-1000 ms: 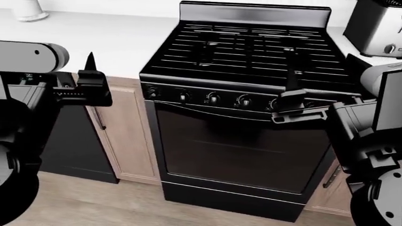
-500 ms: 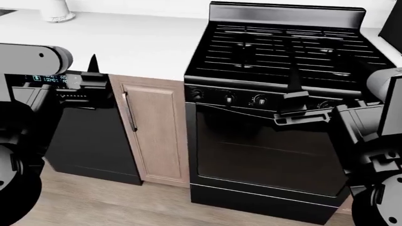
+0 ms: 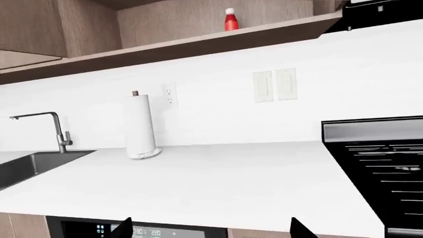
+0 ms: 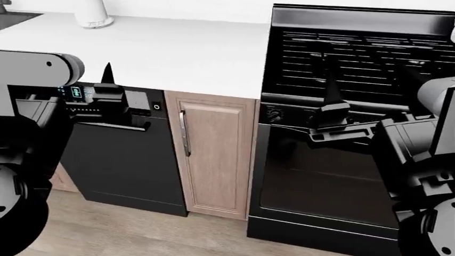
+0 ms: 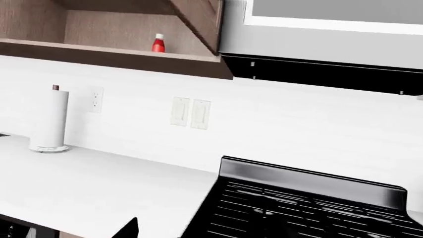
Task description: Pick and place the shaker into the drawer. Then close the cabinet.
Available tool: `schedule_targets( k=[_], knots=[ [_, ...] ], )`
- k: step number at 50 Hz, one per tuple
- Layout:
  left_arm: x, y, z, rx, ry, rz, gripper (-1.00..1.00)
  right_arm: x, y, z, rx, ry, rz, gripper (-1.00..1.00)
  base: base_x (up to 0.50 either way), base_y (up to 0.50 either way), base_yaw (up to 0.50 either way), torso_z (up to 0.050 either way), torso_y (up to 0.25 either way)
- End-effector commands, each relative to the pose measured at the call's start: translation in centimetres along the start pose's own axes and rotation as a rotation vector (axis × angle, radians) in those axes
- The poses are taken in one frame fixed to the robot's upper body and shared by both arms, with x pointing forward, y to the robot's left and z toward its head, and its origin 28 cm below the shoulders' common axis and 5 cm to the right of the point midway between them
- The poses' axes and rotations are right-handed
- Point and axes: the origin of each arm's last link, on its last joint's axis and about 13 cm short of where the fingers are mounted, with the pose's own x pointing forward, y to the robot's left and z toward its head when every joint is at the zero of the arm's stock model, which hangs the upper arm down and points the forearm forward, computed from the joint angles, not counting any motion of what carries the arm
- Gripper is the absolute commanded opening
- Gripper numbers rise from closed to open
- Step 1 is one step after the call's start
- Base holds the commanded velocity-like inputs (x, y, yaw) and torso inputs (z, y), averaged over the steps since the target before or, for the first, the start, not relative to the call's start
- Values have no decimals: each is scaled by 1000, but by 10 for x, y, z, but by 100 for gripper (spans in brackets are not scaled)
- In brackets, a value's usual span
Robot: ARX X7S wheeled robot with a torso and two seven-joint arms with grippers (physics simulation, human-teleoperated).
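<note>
Left end effector (image 4: 106,80), right end effector (image 4: 333,101) — both raised, empty.

Dishwasher (image 3: 142,231) control panel under desk edge: cyan lit display, digits roughly "7:20", blurred, not certain. Same panel in head view (image 4: 74,92): small cyan icons, unreadable. Red shaker (image 3: 231,20) on shelf: no legible label.

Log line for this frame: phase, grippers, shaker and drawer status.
phase: searching | left gripper: open, empty | right gripper: open, empty | shaker: visible | drawer: not visible | facing: cabinet door, stove
</note>
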Motion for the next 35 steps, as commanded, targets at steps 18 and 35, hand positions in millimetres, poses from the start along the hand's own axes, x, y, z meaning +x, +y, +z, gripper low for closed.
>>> schedule_targets(
  k=[18, 35],
  knots=[
    [-1, -1, -2, 0, 5, -7, 100, -2, 0, -2, 11, -4, 3, 100, 86, 524, 0, 0, 0],
    [-1, -2, -4, 1, 10, -7, 100, -2, 0, -3, 47, -22, 5, 100, 266, 356, 0, 0, 0]
  ],
)
